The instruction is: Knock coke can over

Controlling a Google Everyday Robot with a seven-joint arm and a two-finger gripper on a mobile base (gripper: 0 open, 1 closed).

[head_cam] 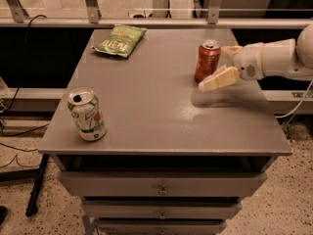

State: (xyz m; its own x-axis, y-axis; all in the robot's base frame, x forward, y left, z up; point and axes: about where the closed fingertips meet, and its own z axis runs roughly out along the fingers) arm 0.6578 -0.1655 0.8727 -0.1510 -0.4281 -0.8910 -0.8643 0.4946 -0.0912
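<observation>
On the grey table (pixel 156 111), which fills most of my view, there are three things set well apart from one another. Below its top I see a stack of drawers (pixel 161 184) with small knobs. The robot's white arm (pixel 276 58) comes in from the 3 o'clock edge of the picture and reaches level across the table's right side.

A green chip bag (pixel 119 40) lies flat toward 11 o'clock on the tabletop, near the far edge. A white and green can (pixel 87 114) stands upright at about 8 o'clock, close to the near left corner, with its top opened.

The coke can (pixel 207 61) stands upright at roughly 1 o'clock on the table, well away from the bag and from the other can.

The gripper (pixel 217 68) sits right at the coke can's 3 o'clock side. Its fingers are spread apart: one long cream finger (pixel 218 79) slants down toward 7 o'clock, its tip just in front of the can's base, and a shorter cream piece shows just right of the can's top. I cannot tell whether either one touches the can.
</observation>
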